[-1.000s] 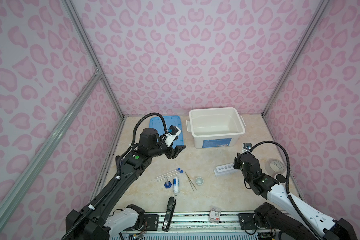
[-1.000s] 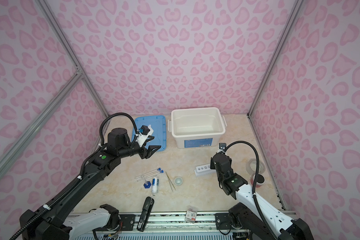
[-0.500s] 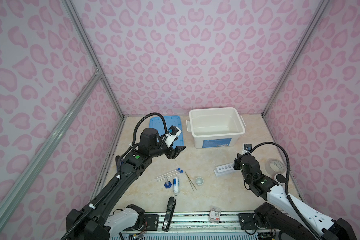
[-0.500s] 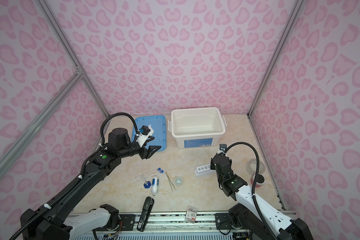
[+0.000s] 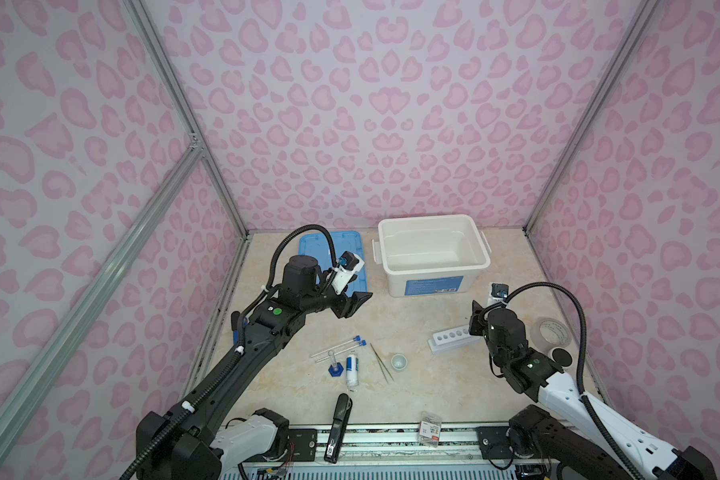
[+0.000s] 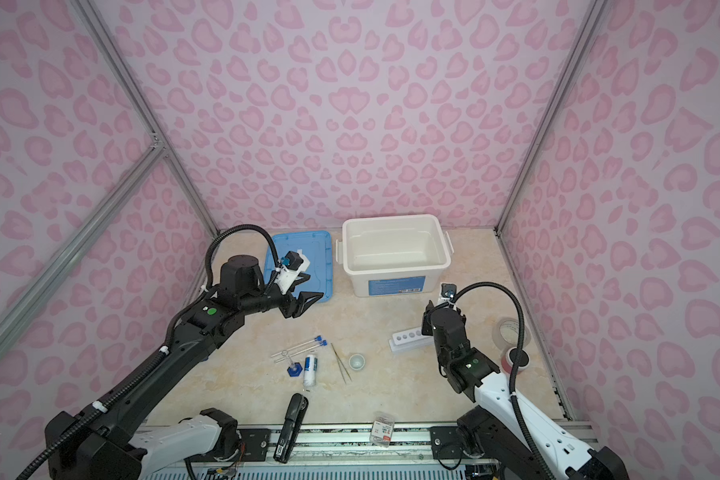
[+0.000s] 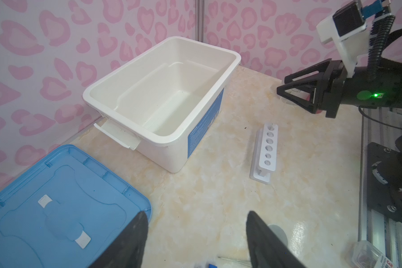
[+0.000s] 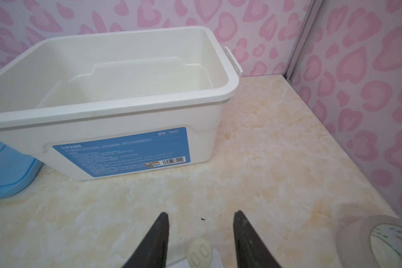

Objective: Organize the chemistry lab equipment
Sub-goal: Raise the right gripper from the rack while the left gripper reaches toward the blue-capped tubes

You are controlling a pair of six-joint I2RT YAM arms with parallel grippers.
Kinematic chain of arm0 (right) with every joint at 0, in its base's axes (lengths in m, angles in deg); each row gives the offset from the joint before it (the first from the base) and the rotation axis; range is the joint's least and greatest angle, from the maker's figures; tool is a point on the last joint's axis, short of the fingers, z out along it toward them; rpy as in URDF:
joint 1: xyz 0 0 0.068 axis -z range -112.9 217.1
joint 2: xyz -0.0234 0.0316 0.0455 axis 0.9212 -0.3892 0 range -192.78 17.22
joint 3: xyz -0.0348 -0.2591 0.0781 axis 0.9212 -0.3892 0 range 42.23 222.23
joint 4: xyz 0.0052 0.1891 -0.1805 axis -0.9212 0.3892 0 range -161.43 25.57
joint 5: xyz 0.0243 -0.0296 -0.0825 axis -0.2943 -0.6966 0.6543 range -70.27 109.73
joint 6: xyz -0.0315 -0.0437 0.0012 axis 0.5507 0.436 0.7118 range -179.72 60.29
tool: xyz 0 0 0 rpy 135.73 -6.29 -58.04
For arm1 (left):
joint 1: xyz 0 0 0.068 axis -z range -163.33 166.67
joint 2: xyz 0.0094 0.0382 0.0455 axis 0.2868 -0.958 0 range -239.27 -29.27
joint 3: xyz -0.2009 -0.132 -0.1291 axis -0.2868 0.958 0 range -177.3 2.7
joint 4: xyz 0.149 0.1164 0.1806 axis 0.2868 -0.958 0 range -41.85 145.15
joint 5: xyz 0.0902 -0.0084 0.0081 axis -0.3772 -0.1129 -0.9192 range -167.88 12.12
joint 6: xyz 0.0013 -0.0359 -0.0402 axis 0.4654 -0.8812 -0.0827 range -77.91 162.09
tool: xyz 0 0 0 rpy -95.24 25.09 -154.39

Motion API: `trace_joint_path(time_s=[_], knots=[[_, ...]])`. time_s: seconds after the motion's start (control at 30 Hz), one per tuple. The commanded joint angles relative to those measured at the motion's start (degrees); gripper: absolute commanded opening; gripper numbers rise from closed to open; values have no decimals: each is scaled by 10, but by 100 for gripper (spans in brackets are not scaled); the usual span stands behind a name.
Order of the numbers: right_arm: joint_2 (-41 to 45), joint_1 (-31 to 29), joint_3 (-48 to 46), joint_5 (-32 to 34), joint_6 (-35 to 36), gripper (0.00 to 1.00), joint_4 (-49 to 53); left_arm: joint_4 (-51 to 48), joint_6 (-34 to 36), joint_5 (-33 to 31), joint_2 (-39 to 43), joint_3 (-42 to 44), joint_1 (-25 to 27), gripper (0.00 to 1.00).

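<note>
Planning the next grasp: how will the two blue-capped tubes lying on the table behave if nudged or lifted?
The tubes lie flat on the table and are round, so a nudge would probably roll them. Thin and clear, they look light, perhaps slippery and fragile. Side by side, they may shift together.

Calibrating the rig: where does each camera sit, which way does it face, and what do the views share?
Top views: high at the front, looking down on the table; left arm and right arm show.
Left wrist: behind the left hand, facing white bin and rack; right arm shows.
Right wrist: behind the right hand, facing the bin's label.
Shared: the bin, everywhere.
</note>
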State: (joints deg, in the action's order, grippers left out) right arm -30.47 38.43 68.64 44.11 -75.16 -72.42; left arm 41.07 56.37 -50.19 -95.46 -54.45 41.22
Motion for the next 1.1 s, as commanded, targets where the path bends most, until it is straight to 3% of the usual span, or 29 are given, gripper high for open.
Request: trace_joint_path(time_s=[0.0,0.2,0.4,0.8,1.07], knots=[[12,0,20,2,19,48,14,-12,11,6,-4,-9,0,69],[23,3,76,-7,53,50,41,-44,20,-3,-4,-2,0,69],[-3,19,140,-79,70,48,57,-82,47,-1,-11,12,0,70],[-64,19,152,-193,58,47,11,-150,119,-119,-57,21,0,68],[-72,21,143,-216,54,46,-4,-158,150,-163,-94,31,-13,67]])
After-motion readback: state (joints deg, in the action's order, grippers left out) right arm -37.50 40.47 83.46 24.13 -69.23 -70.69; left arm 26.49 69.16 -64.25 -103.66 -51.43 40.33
